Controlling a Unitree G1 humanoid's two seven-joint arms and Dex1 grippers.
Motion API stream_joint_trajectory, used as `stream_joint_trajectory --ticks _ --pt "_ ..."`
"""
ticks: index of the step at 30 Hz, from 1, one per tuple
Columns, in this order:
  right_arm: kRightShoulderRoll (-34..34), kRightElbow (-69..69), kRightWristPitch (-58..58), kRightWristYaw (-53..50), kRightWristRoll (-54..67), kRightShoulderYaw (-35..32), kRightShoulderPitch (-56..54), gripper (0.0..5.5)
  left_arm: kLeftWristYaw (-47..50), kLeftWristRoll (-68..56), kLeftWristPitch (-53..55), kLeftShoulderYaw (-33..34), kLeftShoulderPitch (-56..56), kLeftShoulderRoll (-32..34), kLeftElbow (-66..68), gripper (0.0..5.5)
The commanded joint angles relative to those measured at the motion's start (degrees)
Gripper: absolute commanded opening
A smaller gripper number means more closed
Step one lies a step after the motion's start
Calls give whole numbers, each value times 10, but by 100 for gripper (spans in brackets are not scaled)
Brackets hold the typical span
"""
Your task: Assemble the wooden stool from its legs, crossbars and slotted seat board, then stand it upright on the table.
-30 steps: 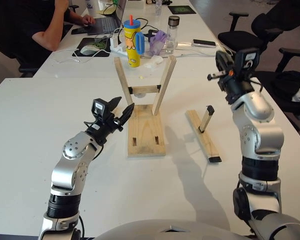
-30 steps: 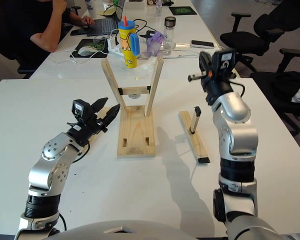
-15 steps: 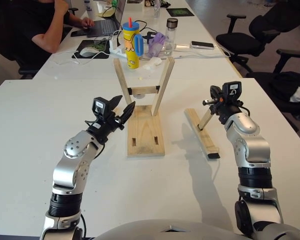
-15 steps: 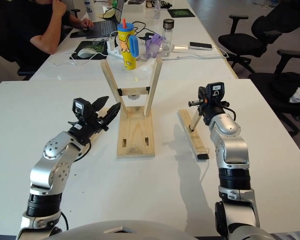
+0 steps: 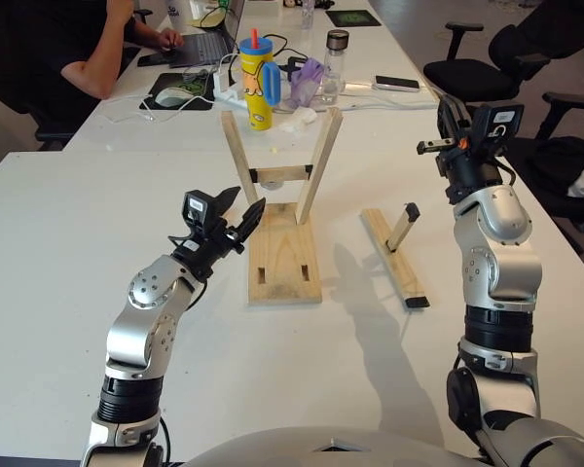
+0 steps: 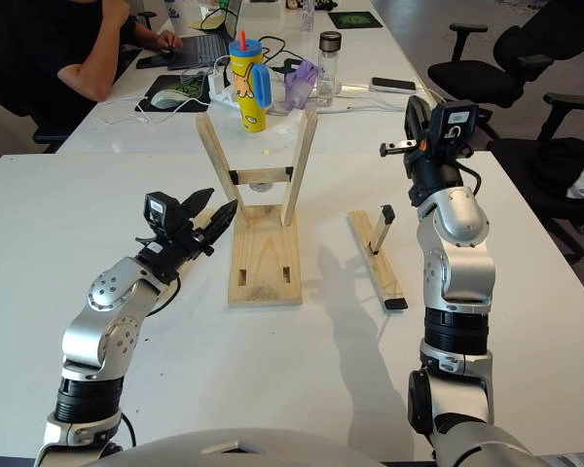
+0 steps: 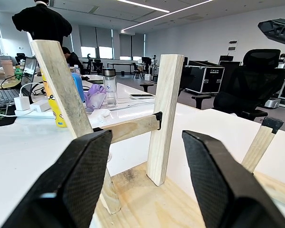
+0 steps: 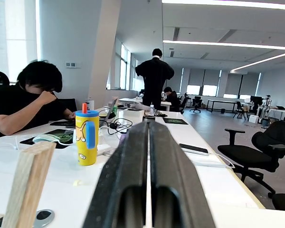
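Left gripper [image 5: 246, 201] half open, just beside the seat board [image 5: 284, 261]; right gripper [image 5: 446, 110] pinched empty — well apart

the left gripper [image 7: 145, 142] has its black fingers [image 7: 80, 185] half open, framing the seat board [image 7: 152, 204]. two wooden legs [image 7: 164, 118] stand on the seat board, splaying apart toward their tops and joined by a crossbar [image 7: 130, 128]. beyond the seat board are a yellow cup [image 7: 54, 107] and a bottle [image 7: 109, 88], and beside it a black-capped leg [image 7: 259, 147] leans.
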Motion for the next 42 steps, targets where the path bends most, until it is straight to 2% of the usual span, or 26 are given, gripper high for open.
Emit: stream_joint_trajectory --ticks 1,4,7,9,11,15,19,24,27,29,30,32,35,42 --pt "-18 -15 -39 14 -24 18 -54 3 4 3 1 -1 5 -1 -4 272" --pt "7 24 -29 16 -27 36 -18 3 5 3 1 1 6 -1 -5 272" --pt "61 175 86 -6 -20 47 125 3 5 0 4 -4 -3 -6 -3 272" --pt "77 198 96 -21 -27 40 221 3 1 -4 4 -3 -17 -7 5 272" --pt "85 183 81 -12 -17 40 224 3 2 -5 4 1 -16 -6 2 272" --pt "77 153 23 16 -16 54 138 3 2 0 -2 1 -15 -6 6 272" --pt "65 83 -50 21 -14 38 102 3 -1 0 -2 -1 -21 -6 11 272" --pt "21 -101 16 51 -12 73 37 3 -3 1 1 -4 -7 -3 4 272" --pt "-9 -188 87 96 -2 136 88 3 4 3 3 -5 0 -6 -5 272" --pt "-32 -215 158 144 51 172 183 3 10 6 4 -6 8 -6 -12 272" --pt "-54 -217 196 158 60 180 244 22 13 12 1 -7 10 -5 -14 272" --pt "-57 -226 283 159 118 129 338 52 6 20 -5 -18 10 2 -27 272" --pt "-25 -281 308 114 162 27 410 96 7 19 5 -24 7 1 -42 272" --pt "-59 -289 291 67 102 5 397 196 28 85 -18 -52 7 9 -45 272"
